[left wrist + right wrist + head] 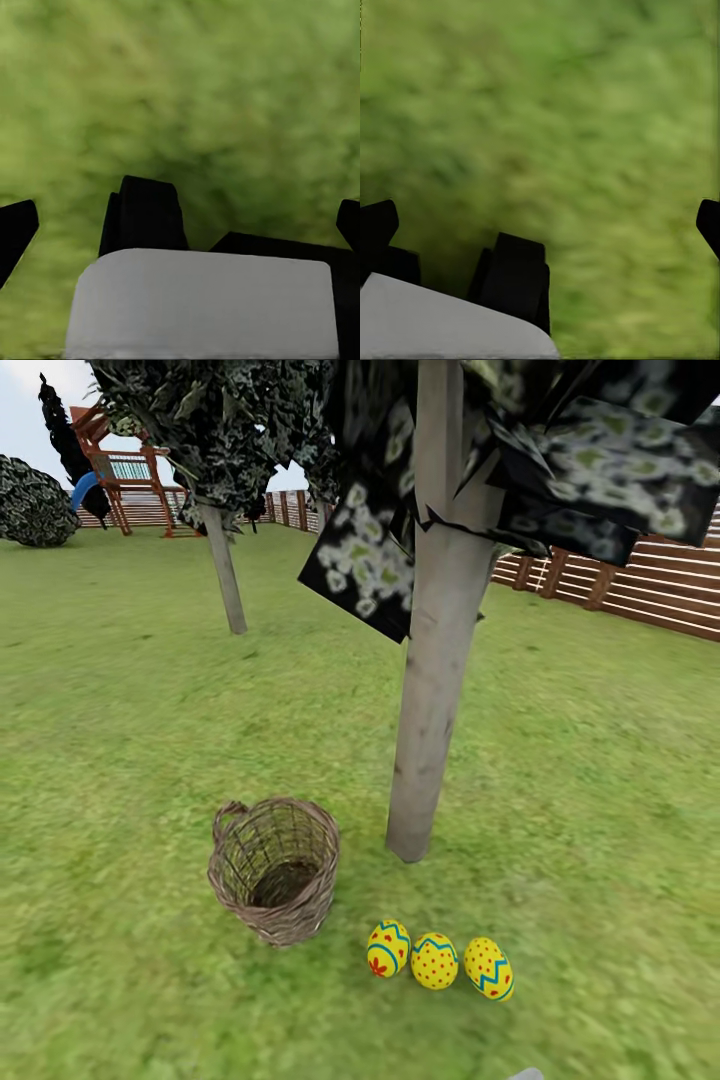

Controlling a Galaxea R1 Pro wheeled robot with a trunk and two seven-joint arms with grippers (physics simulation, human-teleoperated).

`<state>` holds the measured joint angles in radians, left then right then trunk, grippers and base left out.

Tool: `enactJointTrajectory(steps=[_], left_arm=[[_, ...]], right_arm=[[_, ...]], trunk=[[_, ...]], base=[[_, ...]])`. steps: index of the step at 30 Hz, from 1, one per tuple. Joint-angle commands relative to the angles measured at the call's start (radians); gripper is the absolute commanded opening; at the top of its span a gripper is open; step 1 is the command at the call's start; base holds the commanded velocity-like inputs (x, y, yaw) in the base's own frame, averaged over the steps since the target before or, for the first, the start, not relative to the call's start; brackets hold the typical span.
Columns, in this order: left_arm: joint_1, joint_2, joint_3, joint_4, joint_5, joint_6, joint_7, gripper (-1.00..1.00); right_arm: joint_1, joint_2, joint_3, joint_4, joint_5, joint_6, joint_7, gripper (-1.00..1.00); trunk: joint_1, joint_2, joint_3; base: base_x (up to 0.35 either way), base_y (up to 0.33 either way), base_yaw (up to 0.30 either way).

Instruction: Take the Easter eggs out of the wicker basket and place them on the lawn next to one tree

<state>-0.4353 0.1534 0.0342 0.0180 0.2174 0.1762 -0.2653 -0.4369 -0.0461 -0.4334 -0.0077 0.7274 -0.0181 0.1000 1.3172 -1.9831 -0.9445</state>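
Note:
Three Easter eggs lie in a row on the lawn [130, 690] just in front of the tree [432, 690]: one with a red flower mark [388, 948], a dotted one [434, 961] and a zigzag one [488, 968]. The wicker basket [275, 865] stands upright to their left, and its inside looks empty. In the left wrist view my left gripper [180, 219] is open over bare grass, its fingertips [16, 226] wide apart. My right gripper [540, 223] is open too, with only grass between its fingertips [376, 222].
A second pale-trunked tree [224, 565] stands further back on the left. A round dark bush [35, 508] and a reddish play tower [125, 475] are at the far left. The slatted wooden fence [650, 585] runs along the right.

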Motion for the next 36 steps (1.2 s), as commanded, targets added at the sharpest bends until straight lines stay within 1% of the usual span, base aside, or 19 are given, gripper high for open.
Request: enactJointTrajectory(steps=[1, 4, 7, 22, 30, 36], left_arm=[[0.002, -0.001, 0.003, 0.002, 0.008, 0.002, 0.012, 1.0], [0.01, -0.002, 0.002, 0.002, 0.008, -0.001, 0.034, 1.0], [0.011, 0.001, 0.002, 0.002, 0.009, -0.001, 0.039, 1.0], [0.015, 0.0, 0.002, 0.003, 0.01, -0.001, 0.041, 1.0], [0.017, -0.01, 0.001, 0.009, 0.01, -0.001, 0.042, 1.0], [0.021, -0.012, 0.002, 0.03, 0.01, -0.001, 0.042, 1.0]], right_arm=[[0.001, 0.0, -0.008, 0.0, 0.007, -0.002, 0.003, 1.0], [0.002, -0.001, -0.008, 0.0, 0.007, -0.002, 0.003, 1.0], [0.003, 0.0, -0.008, 0.001, 0.005, -0.002, 0.003, 1.0], [0.024, 0.001, -0.008, 0.003, 0.005, -0.001, 0.003, 1.0], [0.034, 0.012, -0.008, 0.014, 0.005, -0.001, 0.005, 1.0], [0.055, 0.009, -0.008, 0.018, 0.002, -0.002, 0.006, 1.0]], trunk=[[-0.004, 0.007, 0.003], [-0.016, 0.028, 0.012], [-0.027, 0.049, 0.021], [-0.085, 0.154, 0.068], [-0.115, 0.21, 0.093], [-0.138, 0.252, 0.112]], base=[[0.0, 0.0, 0.0], [0.0, 0.0, 0.0], [0.0, 0.0, 0.0], [0.0, 0.0, 0.0], [0.0, 0.0, 0.0], [0.0, 0.0, 0.0]])
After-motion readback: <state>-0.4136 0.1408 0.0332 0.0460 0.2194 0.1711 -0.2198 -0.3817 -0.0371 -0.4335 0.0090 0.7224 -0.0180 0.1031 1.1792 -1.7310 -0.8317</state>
